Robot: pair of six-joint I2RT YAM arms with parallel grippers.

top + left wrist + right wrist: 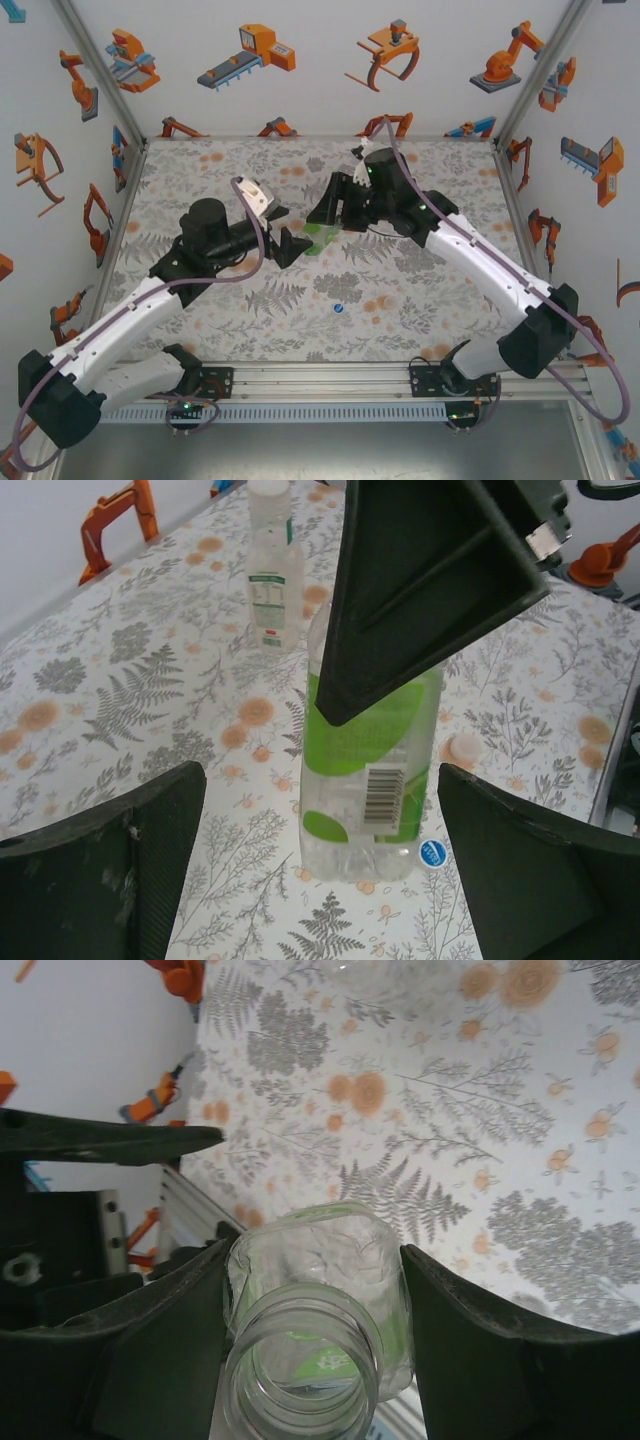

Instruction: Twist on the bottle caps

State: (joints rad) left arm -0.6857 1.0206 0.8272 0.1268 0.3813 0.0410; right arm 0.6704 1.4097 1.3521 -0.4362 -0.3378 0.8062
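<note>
Right gripper [310, 1252] squeezes bottle [320, 1290] so it stands firm, mouth bare. Left gripper [320, 780] wide apart, empty, just beside bottle. Blue cap [432, 852] lies loose near bottle, likely next to grab.

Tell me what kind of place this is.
Probably a lab test booth for robots: white walls with orange robot cartoons, aluminium frame posts, and two arms bolted to a rail at a floral-covered table.
</note>
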